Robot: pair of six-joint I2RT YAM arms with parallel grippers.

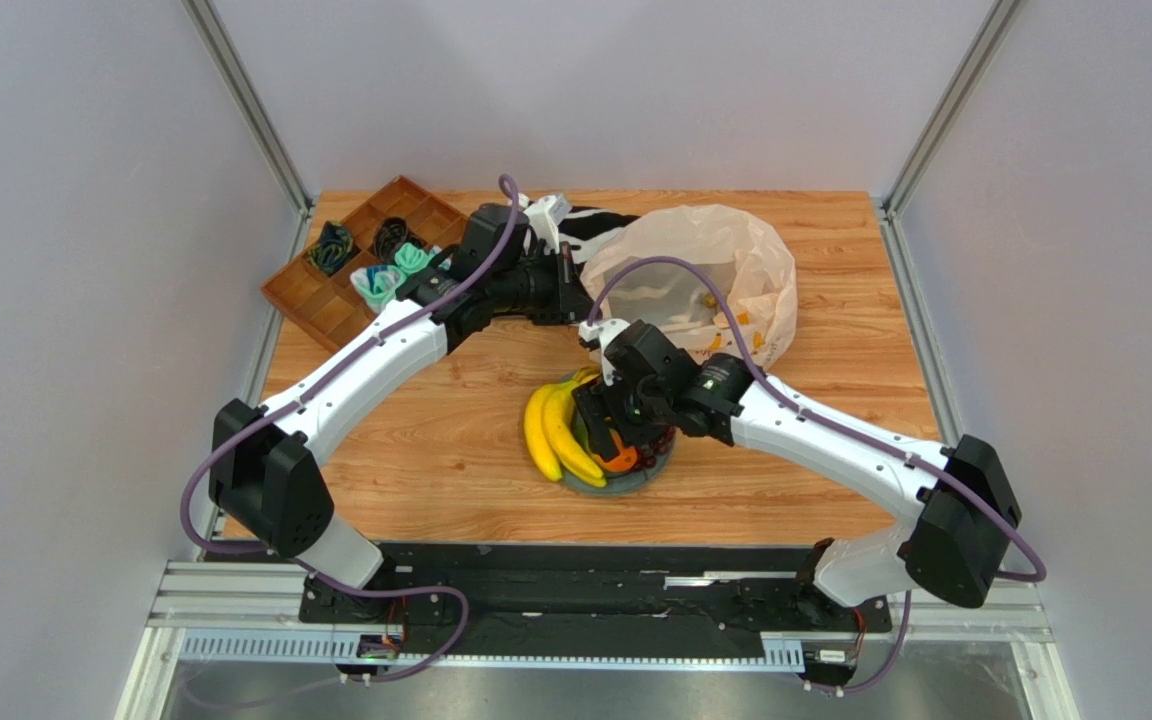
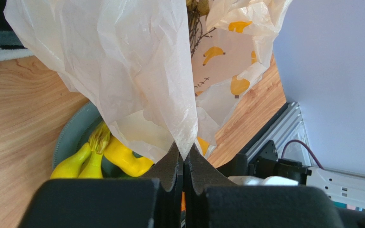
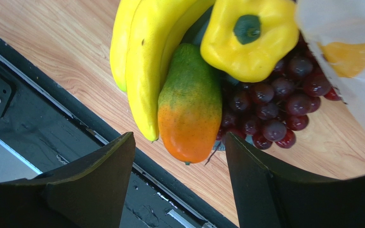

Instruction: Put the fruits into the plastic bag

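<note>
Bagging fruit at the twin-arm bench: from my remote station, the left claw (image 2: 183,159) is clamped fully closed on a pinch of the plastic bag (image 2: 137,71), whose thin film rises from the fingertips and fans out above them. The bag carries yellow banana prints (image 2: 214,53). A line of small dark lettering sits beside one print, too fine for me to read.

The right claw (image 3: 178,137) stands wide open and holds nothing. It hangs over the grey plate (image 2: 72,133), which sits on the wooden table (image 1: 447,435) just on the near side of the bag. In the right wrist view, the orange-green fruit (image 3: 189,104) lies lengthwise toward the claw, green end away and orange end pointing into the gap between the two fingers, with neither finger touching it. The bananas (image 3: 144,57) curve along its left side on the same axis, tips toward the table's near edge. The small yellow fruit (image 3: 248,42) sits at the far end with its green stem facing the camera. The dark purple grapes (image 3: 275,104) are heaped to the right, next to the bag's edge.
</note>
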